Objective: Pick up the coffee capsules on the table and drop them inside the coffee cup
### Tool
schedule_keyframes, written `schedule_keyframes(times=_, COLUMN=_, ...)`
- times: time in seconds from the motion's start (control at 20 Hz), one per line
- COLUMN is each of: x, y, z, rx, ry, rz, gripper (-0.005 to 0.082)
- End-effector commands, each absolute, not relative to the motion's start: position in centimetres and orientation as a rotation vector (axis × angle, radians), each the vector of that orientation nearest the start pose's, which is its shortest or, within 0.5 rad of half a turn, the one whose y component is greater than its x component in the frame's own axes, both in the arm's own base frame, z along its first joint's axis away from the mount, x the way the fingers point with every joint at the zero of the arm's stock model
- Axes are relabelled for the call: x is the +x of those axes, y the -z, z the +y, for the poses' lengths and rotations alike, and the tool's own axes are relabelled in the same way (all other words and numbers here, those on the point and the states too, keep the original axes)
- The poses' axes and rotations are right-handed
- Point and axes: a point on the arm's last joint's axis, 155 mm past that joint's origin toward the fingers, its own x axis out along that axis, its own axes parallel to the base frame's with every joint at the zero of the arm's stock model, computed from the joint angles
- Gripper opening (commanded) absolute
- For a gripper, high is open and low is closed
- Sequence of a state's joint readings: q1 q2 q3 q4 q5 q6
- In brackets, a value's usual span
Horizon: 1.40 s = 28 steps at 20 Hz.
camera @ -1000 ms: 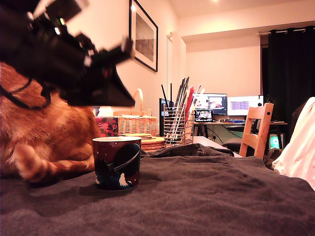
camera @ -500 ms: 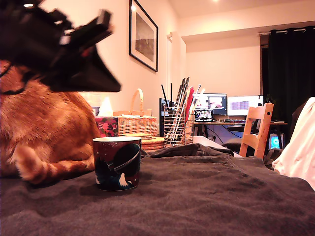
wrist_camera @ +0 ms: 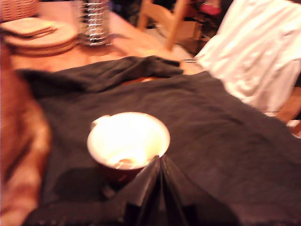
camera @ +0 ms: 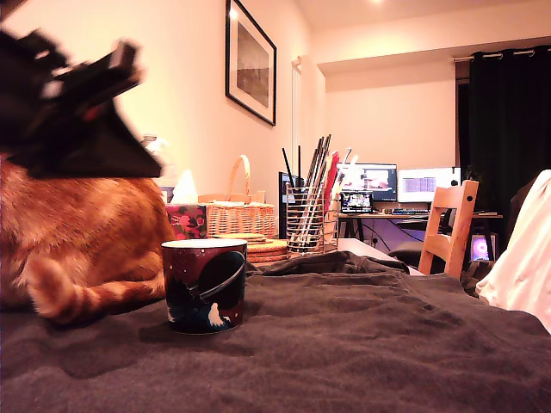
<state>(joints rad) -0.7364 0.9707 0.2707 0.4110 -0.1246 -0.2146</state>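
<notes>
One coffee cup upright, mouth up; end effector closed, empty

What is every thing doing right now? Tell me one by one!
Coffee cup: upright on the dark cloth, open top, something small and pale lying inside at the bottom.
Gripper: raised, fingers pressed together, nothing seen between them.
Cloth: spread over the table, rumpled in folds.
Orange cat: lying beside the cup.
Wire holder: upright, full of utensils.
Monitors: switched on.
</notes>
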Motion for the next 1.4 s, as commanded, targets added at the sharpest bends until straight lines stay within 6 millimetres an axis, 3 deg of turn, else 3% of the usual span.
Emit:
schedule_keyframes(times=0.0, x=26.3, y=-12.7, z=-19.8, rx=-0.105, ry=0.547, rz=0.346, gripper=-0.0024)
schedule_keyframes(times=1.35, x=25.2, y=-10.6, z=-9.9, rx=-0.216, ry=0.27, rz=0.328, gripper=-0.0024)
